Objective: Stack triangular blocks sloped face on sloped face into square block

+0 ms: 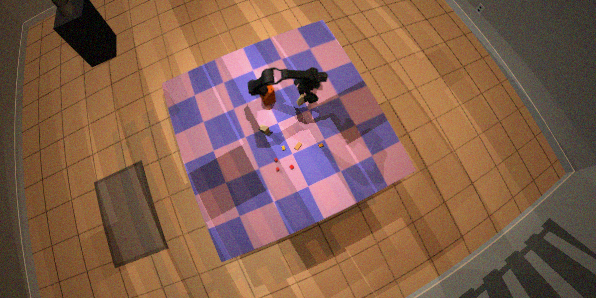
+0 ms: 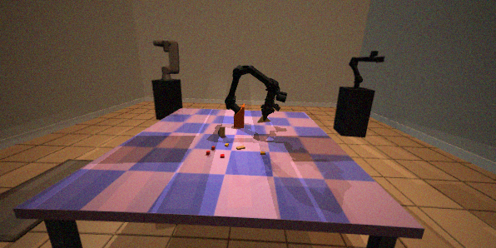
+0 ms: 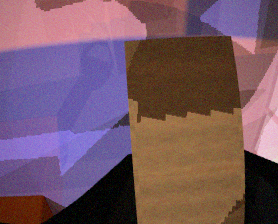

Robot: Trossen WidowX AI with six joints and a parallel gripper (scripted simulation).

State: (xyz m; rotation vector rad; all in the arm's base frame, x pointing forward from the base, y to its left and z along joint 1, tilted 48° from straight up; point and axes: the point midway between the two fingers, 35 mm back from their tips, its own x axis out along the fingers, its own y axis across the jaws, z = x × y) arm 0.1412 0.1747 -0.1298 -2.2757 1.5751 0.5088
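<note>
My gripper (image 1: 303,98) (image 2: 264,116) is at the far side of the table, shut on a tan triangular block (image 3: 185,140) (image 1: 301,100). The block fills the middle of the wrist view, and I cannot tell whether it touches the table. The other tan triangular block (image 1: 264,129) (image 2: 221,131) rests on the table, to the left of the gripper and nearer the middle, well apart from it.
A tall orange block (image 1: 269,96) (image 2: 239,118) (image 3: 15,210) stands by the arm's base, left of the gripper. Small red cubes (image 1: 291,166) (image 2: 222,156), a yellow cube (image 1: 283,148), a flat tan piece (image 1: 298,145) (image 2: 240,147) and an orange cube (image 1: 321,145) (image 2: 262,152) lie mid-table (image 1: 310,202) (image 2: 250,201).
</note>
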